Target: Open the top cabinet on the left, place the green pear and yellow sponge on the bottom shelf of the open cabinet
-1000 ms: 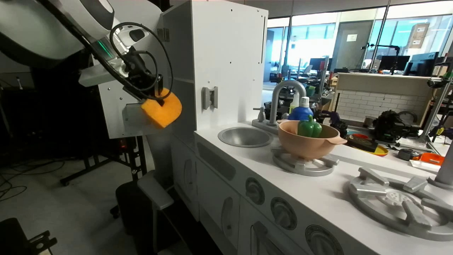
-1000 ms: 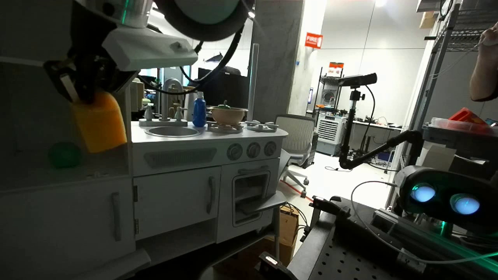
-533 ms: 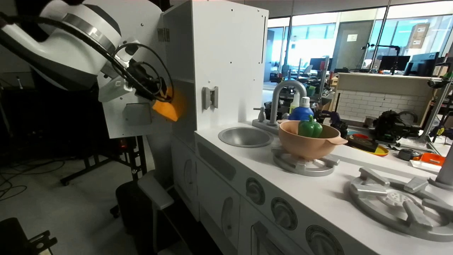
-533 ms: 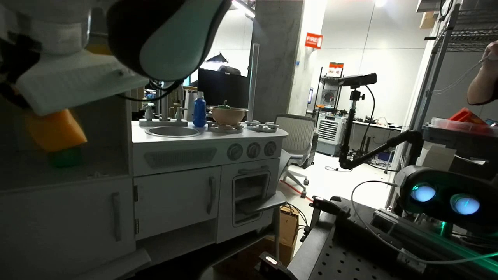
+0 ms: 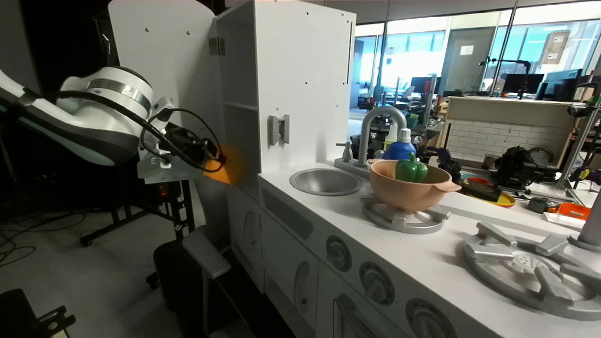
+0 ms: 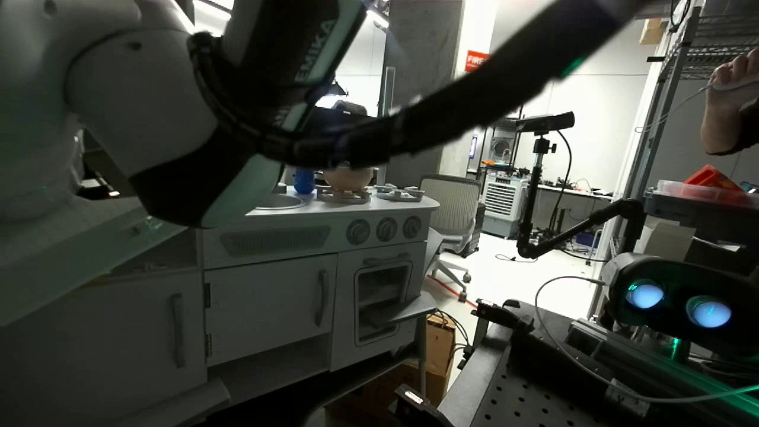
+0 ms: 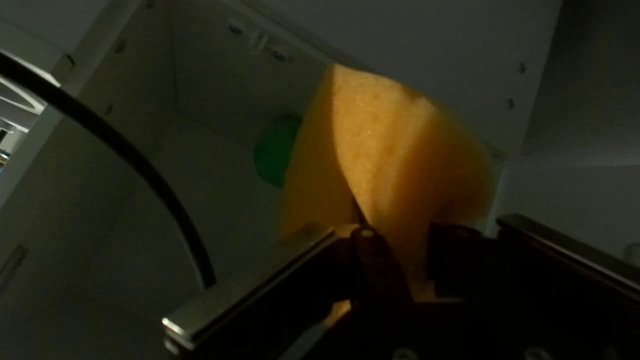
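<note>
Sponge (image 7: 375, 135): lower, deeper into cabinet (image 5: 305, 56) than a second ago; contact below unclear.
Gripper (image 7: 402, 245): pinching sponge.
Door (image 5: 164, 47): swung open, left.
Bottom shelf (image 7: 210, 200): bears likely pear (image 7: 272, 154), round, green, far side, partly behind sponge.
Sponge placing: looks under way; setting down, then letting go, probably remain.

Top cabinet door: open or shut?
Open. In an exterior view the door stands swung out from its hinge; the wrist view looks past the sponge at a green item inside.
</note>
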{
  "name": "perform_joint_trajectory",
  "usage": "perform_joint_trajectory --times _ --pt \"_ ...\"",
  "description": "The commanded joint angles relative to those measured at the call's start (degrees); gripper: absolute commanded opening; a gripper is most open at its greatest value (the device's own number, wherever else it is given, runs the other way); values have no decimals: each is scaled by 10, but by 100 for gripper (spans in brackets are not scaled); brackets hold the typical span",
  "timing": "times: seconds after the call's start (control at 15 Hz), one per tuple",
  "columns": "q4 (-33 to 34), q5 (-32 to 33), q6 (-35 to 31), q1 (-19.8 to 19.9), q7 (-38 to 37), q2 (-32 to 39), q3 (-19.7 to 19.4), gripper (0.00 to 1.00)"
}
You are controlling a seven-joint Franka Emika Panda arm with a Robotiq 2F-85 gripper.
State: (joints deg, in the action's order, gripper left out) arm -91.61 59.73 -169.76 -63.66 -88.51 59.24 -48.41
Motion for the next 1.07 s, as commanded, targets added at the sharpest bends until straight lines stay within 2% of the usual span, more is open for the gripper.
perform_joint_trajectory --times 0.0,0.27,0.6,0.93,1.0 --pt "51 0 6 14 -40 40 -42 3" --pt "103 -16 26 52 -43 71 -51 3" --pt "208 -51 100 126 -12 122 -12 3" --pt "324 -92 174 179 20 180 18 3" --pt "341 -99 183 187 24 187 23 10"
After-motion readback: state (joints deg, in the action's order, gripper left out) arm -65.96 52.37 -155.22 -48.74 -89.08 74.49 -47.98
